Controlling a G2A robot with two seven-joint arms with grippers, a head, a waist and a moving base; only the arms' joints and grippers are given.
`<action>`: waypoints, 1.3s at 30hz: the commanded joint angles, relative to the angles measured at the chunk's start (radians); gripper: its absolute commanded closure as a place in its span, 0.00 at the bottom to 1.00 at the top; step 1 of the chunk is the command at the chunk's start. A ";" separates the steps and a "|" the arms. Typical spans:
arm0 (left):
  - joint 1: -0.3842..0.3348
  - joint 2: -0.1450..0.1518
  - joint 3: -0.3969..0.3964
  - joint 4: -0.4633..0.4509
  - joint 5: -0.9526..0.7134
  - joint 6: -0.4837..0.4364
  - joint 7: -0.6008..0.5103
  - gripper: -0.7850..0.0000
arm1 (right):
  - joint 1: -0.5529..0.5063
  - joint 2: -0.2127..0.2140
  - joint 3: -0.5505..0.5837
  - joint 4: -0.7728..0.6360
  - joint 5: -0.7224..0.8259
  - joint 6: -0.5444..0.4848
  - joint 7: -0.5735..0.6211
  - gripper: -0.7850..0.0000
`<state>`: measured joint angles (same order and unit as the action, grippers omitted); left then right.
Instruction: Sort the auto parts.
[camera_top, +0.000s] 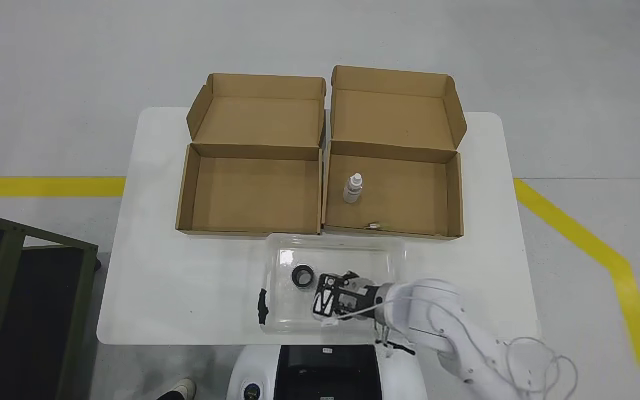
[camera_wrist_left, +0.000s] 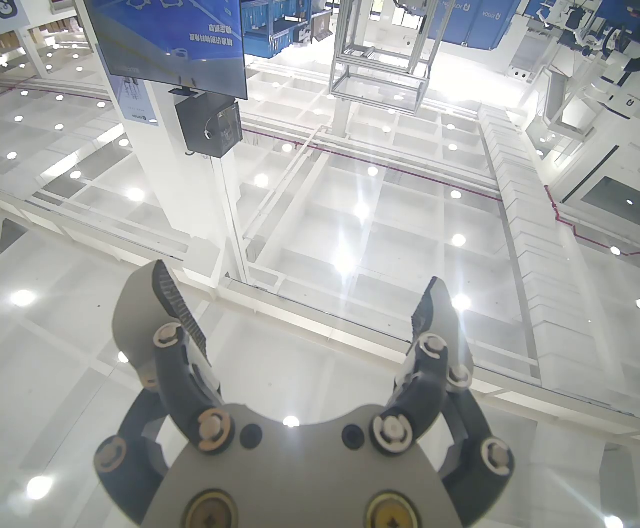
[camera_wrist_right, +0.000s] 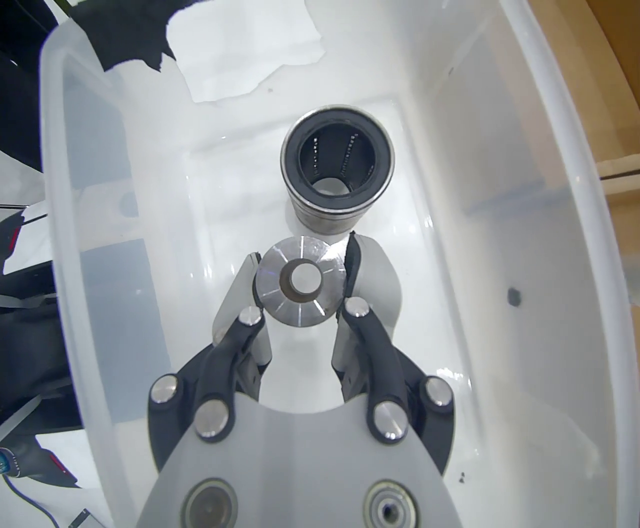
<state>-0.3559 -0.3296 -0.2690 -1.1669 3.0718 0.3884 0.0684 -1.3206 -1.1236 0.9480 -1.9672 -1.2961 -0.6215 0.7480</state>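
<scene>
Two boxes sit side by side at the back of the counter (camera_top: 160, 250), touching: left box (camera_top: 250, 195) and right box (camera_top: 420, 195). A bottle (camera_top: 353, 187) stands in the right box, near its left wall. A bin (camera_top: 335, 238) lies just before the boxes. In it stands a bearing (camera_wrist_right: 337, 175). Just beside it, a disc (camera_wrist_right: 300, 281) sits between the fingers (camera_wrist_right: 352, 260) of the right gripper (camera_wrist_right: 302, 265).

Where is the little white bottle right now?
In the top view, the little white bottle stands upright inside the right-hand cardboard box, near its left wall, just beyond the clear plastic bin.
</scene>
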 joint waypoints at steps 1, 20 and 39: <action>0.000 0.000 0.000 0.000 0.000 0.000 0.000 0.00 | -0.014 0.004 0.016 -0.041 0.025 0.001 0.021 1.00; 0.000 0.000 0.000 0.000 0.000 0.000 0.000 0.00 | -0.077 0.024 0.214 -0.211 0.394 0.022 -0.231 1.00; 0.000 0.000 0.000 0.000 0.000 0.000 0.000 0.00 | 0.010 0.000 0.212 -0.116 0.722 0.039 -0.499 1.00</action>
<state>-0.3559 -0.3296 -0.2690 -1.1669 3.0718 0.3884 0.0684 -1.3136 -1.1226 1.1615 -2.0906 -0.5825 -0.5806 0.2536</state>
